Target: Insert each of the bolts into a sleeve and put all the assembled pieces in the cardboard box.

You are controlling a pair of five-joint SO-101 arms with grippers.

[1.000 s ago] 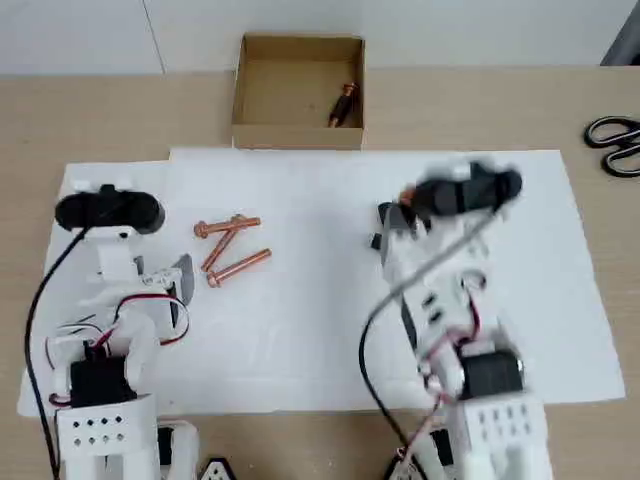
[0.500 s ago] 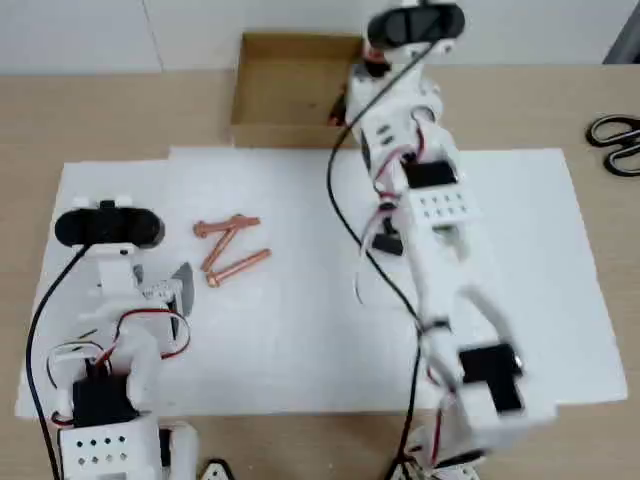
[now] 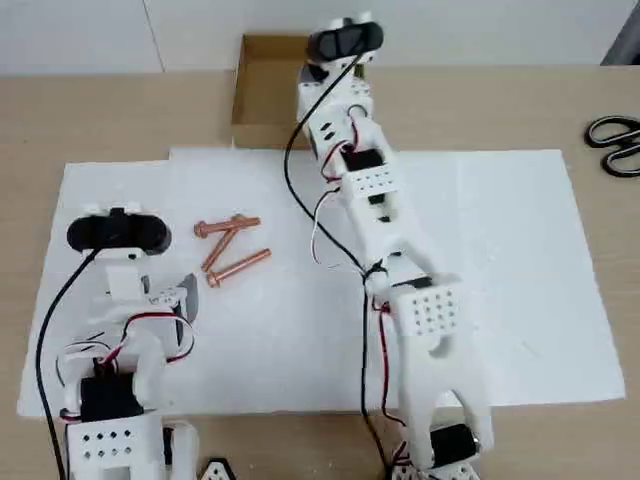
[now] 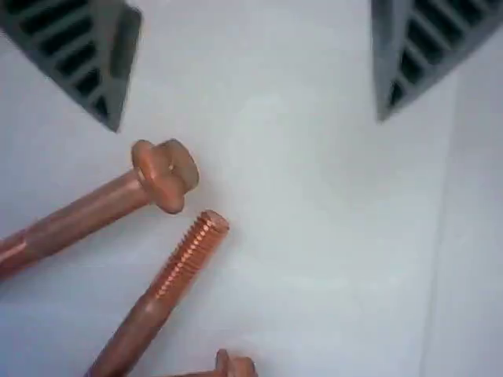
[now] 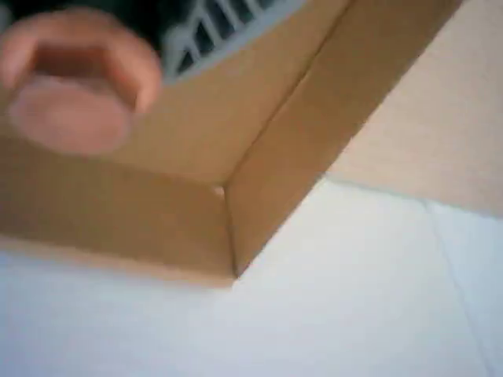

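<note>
Three copper bolts (image 3: 228,246) lie loose on the white sheet (image 3: 500,250), left of centre. My left gripper (image 3: 180,292) hangs just left of them, open, with its grey fingers (image 4: 86,55) apart above a bolt head (image 4: 165,174) and a threaded tip (image 4: 206,228). The right arm is stretched out to the cardboard box (image 3: 262,92) at the back. My right gripper (image 3: 325,75) is over the box's right half, shut on a copper bolt (image 5: 75,90) whose head shows close to the camera. Beneath it is an inside corner of the box wall (image 5: 236,212). The arm hides the right part of the box floor.
Black-handled scissors (image 3: 614,140) lie on the wooden table at the far right. The white sheet spreads bare to the right of the right arm and between the two arm bases.
The right arm swung from the middle of the sheet up to the cardboard box and now reaches further left over it. The left arm shifted slightly toward the front.
</note>
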